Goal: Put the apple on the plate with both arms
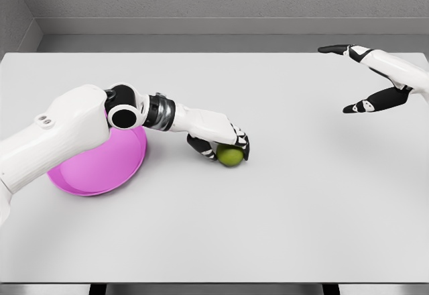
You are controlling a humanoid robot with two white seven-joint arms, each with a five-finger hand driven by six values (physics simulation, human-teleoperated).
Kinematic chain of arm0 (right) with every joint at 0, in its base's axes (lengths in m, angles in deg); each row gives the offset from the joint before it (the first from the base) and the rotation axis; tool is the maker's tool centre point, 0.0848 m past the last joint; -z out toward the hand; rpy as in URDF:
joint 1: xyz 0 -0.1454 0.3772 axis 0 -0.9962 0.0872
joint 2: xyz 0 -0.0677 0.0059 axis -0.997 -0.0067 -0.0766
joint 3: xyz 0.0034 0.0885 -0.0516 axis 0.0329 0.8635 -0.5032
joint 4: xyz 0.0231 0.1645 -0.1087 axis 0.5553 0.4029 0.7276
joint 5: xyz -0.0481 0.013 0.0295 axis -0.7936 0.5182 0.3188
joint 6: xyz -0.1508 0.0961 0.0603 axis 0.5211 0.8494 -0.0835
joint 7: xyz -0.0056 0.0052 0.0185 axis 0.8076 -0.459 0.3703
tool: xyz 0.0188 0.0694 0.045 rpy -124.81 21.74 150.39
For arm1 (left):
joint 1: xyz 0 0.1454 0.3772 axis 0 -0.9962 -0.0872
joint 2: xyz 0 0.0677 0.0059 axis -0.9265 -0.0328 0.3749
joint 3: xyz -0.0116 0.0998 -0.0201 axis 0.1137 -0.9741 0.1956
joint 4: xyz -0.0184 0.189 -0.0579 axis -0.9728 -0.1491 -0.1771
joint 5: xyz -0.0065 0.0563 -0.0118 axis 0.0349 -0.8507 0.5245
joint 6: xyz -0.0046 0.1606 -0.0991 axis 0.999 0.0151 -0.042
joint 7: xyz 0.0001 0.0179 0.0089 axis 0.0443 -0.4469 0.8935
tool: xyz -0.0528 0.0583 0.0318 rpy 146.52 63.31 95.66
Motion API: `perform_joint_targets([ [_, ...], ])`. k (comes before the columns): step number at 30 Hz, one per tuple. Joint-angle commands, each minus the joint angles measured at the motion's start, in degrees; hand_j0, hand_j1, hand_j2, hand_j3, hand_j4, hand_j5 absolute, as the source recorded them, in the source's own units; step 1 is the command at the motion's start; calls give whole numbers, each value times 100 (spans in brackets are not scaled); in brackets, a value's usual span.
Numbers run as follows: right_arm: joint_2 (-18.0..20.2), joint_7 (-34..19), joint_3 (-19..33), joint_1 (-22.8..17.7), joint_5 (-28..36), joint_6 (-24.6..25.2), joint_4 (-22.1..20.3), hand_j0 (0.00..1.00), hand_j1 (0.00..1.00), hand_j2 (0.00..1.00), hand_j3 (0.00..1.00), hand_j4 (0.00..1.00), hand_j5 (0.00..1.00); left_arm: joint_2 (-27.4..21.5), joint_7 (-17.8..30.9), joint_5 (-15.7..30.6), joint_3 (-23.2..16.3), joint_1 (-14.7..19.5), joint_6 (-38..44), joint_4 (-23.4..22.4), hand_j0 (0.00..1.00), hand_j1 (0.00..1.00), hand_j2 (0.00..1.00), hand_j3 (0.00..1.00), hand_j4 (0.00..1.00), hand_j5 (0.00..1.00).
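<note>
text: none readable | labels: none | brands: none | numbers/signs: none

Glossy plate (100, 171), smooth apple (230, 155), matt table (268, 228)

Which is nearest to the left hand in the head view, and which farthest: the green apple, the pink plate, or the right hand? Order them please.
From the left hand:
1. Green apple: right under its fingers, in contact.
2. Pink plate: back to the left, partly beneath the left arm.
3. Right hand: far across the table at the upper right, fingers spread, holding nothing.
</note>
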Motion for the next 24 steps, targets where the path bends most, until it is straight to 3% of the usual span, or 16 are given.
perform_joint_targets([
  [1, 8, 3, -1, 0, 46, 16, 3, 100, 100, 100, 100, 100, 100, -2, 2, 11, 4, 0, 5, 7, 50, 50, 50, 50, 50, 50],
  [8, -1, 3, -1, 9, 46, 16, 29, 100, 100, 100, 100, 100, 100, -257, -16, 256, 57, 140, 5, 138, 35, 35, 35, 35, 35, 35],
  [12, -10, 3, -1, 0, 46, 16, 38, 100, 100, 100, 100, 100, 100, -1373, -33, 714, 593, 158, 5, 569, 32, 32, 32, 32, 32, 32],
  [14, -10, 3, -1, 9, 46, 16, 38, 100, 100, 100, 100, 100, 100, -2076, -33, 881, 927, 106, 5, 587, 32, 32, 32, 32, 32, 32],
  [18, -10, 3, -1, 0, 38, 16, 38, 100, 100, 100, 100, 100, 100, -3342, -51, 1048, 1129, -96, 5, 508, 32, 32, 32, 32, 32, 32],
  [20, -10, 3, -10, -9, 38, 16, 38, 100, 100, 100, 100, 100, 100, -3641, -34, 1030, 1182, -307, 5, 464, 33, 33, 33, 33, 33, 33],
  [24, -10, 3, -10, -9, 38, 16, 38, 100, 100, 100, 100, 100, 100, -3597, 2, 978, 1164, -633, 5, 446, 35, 35, 35, 35, 35, 35],
])
